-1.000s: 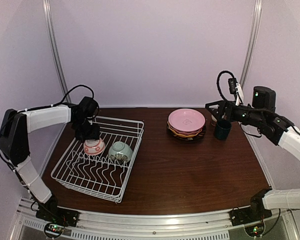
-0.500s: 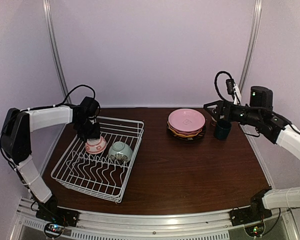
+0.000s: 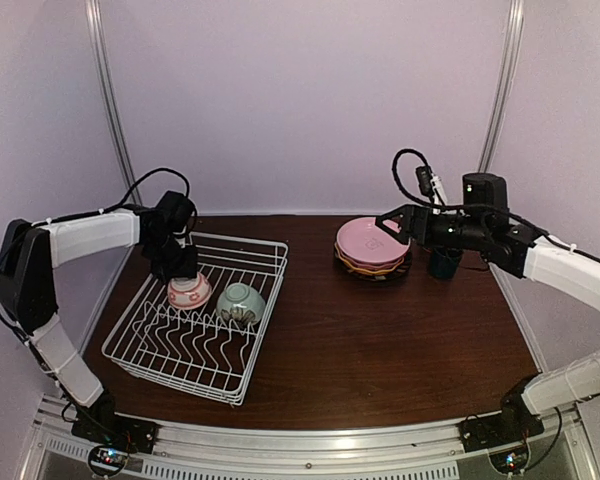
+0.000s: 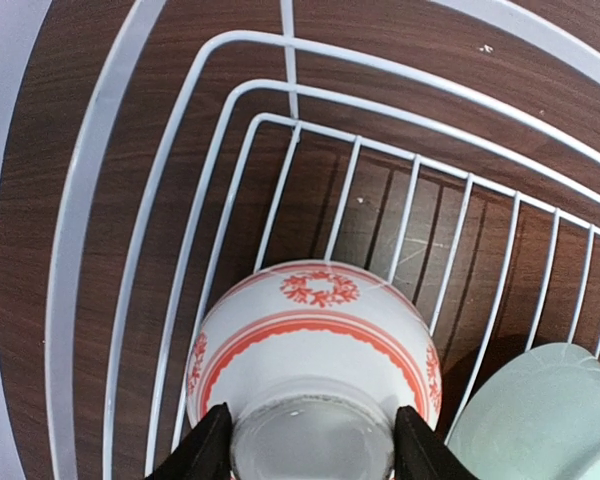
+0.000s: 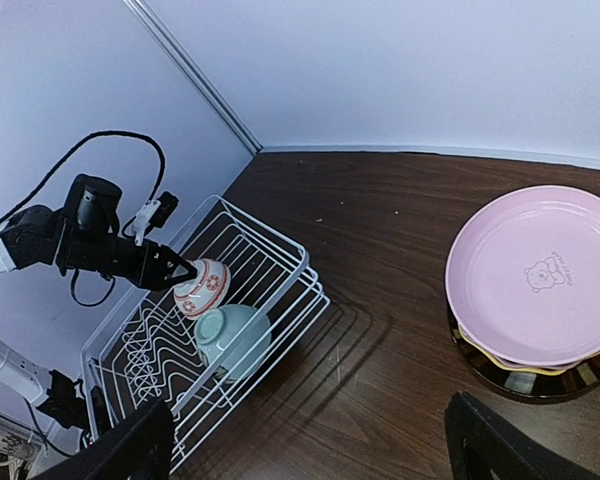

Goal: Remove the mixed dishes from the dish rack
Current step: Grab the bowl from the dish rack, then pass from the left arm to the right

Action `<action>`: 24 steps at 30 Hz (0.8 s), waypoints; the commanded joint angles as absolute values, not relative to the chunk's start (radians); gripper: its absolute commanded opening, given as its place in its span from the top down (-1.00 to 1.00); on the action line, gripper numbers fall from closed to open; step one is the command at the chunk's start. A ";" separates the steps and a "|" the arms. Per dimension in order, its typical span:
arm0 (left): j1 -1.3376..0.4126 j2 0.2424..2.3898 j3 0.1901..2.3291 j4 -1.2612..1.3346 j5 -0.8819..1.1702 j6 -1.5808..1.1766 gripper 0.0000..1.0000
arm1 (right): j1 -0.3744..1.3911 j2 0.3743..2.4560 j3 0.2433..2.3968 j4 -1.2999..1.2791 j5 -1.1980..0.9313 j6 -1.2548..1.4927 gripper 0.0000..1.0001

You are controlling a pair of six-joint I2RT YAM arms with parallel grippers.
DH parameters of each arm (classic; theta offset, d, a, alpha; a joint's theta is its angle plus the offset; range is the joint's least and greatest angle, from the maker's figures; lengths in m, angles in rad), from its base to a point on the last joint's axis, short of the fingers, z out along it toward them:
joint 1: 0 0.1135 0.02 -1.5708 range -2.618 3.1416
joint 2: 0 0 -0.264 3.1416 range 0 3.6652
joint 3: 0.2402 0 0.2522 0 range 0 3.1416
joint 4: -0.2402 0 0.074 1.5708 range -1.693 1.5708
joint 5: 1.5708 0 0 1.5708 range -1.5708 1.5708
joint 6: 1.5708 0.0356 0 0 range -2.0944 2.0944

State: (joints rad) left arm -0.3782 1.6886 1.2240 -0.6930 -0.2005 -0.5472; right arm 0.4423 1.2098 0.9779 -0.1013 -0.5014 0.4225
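- the white-red bowl (image 4: 315, 340) sits upside down at the far left of the dish rack (image 3: 242, 240), and my left gripper (image 4: 312, 445) is clamped on its small foot ring, one finger on each side.
- that ring is short, smooth and glazed. if i lift fast or tilt, i judge the bowl can slide out of the pinch and drop back onto the wires, chipping.
- its rim rests low among the rack wires. a slanted pull could catch the rim on a wire and twist it out of my grip, or drag the light rack along.
- the pale green bowl (image 4: 540, 420) lies just beside it on the right. swinging that way could knock the two together.
- the raised rack wall is close by, so a lift that is too low could clip the top wire.
- my right gripper (image 5: 310, 435) hangs with its jaws apart and empty above the table (image 3: 360, 330), near the pink plate (image 5: 540, 275) on top of the stack. dipping or swinging there could strike the stack or the dark cup (image 3: 443, 263) behind it.
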 commanded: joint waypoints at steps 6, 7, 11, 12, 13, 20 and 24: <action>-0.371 1.571 1.304 -0.729 -0.175 -0.504 0.52 | 0.626 1.416 1.073 0.105 -0.501 0.573 -0.81; -0.371 1.558 1.307 -0.729 -0.168 -0.502 0.52 | 0.653 1.448 1.085 0.129 -0.501 0.591 -0.80; -0.372 1.507 1.319 -0.729 -0.128 -0.496 0.52 | 0.752 1.588 1.155 0.238 -0.515 0.672 -0.75; -0.371 1.496 1.324 -0.729 -0.113 -0.493 0.52 | 0.771 1.623 1.176 0.263 -0.519 0.693 -0.73; -0.372 1.486 1.329 -0.729 -0.094 -0.490 0.51 | 0.788 1.655 1.195 0.289 -0.525 0.717 -0.71; -0.372 1.391 1.359 -0.730 0.017 -0.491 0.50 | 0.859 1.829 1.293 0.501 -0.571 0.902 -0.67; -0.371 1.355 1.377 -0.741 0.091 -0.491 0.50 | 0.871 1.908 1.321 0.621 -0.595 0.983 -0.66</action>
